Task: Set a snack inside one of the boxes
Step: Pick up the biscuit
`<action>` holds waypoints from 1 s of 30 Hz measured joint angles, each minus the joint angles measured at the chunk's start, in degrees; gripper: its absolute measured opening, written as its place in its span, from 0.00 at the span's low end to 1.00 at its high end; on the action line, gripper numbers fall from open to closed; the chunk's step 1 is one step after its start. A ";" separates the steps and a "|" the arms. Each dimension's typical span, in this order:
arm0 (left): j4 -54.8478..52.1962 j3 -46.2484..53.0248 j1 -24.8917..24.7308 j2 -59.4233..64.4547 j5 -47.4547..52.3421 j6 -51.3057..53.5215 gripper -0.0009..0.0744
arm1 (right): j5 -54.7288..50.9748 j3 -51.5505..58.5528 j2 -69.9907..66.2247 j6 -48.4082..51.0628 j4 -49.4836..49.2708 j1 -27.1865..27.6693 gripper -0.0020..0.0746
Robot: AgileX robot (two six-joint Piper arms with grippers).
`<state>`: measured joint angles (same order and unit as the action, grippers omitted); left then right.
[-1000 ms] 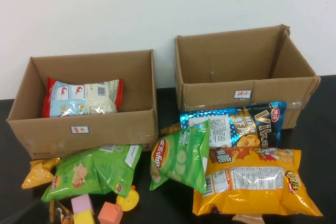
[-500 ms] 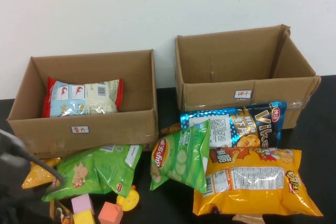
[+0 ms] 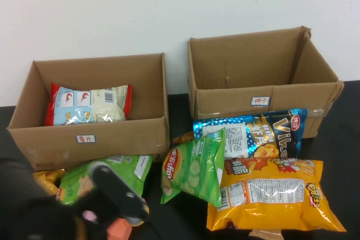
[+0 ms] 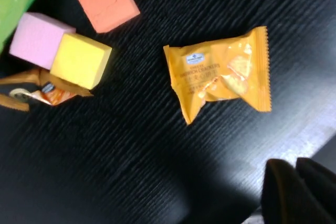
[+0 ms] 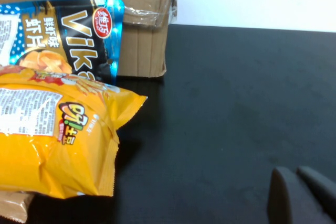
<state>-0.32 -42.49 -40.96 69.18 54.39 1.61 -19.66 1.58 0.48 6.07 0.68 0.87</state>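
Two open cardboard boxes stand at the back. The left box (image 3: 90, 133) holds a red, white and blue snack bag (image 3: 87, 105). The right box (image 3: 261, 91) looks empty. In front lie a green bag (image 3: 126, 172), a green Lay's bag (image 3: 194, 167), a blue Vika bag (image 3: 253, 133) and a big yellow bag (image 3: 270, 195). My left arm (image 3: 109, 195) shows at the front left of the high view. My left gripper (image 4: 295, 166) is shut and empty above the black table, beside a small orange cracker packet (image 4: 218, 74). My right gripper (image 5: 293, 171) is shut and empty over bare table right of the yellow bag (image 5: 52, 140).
Pink (image 4: 37, 40), yellow (image 4: 81, 60) and orange (image 4: 107, 8) foam blocks and a crumpled orange wrapper (image 4: 31, 90) lie near the cracker packet. A small orange bag (image 3: 45, 178) lies under the left box's front. The Vika bag (image 5: 68, 35) leans on the right box's corner (image 5: 142, 45).
My left arm has come into the high view from the bottom left and moved right. It now covers most of the foam blocks, the yellow duck and part of the green bag.
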 joint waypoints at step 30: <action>-0.46 2.60 0.49 34.95 -25.00 -16.72 0.90 | 0.00 0.00 0.00 0.00 0.00 0.00 0.02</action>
<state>-0.78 -39.90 -40.47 104.13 29.39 -15.11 -19.66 1.58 0.48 6.07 0.68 0.87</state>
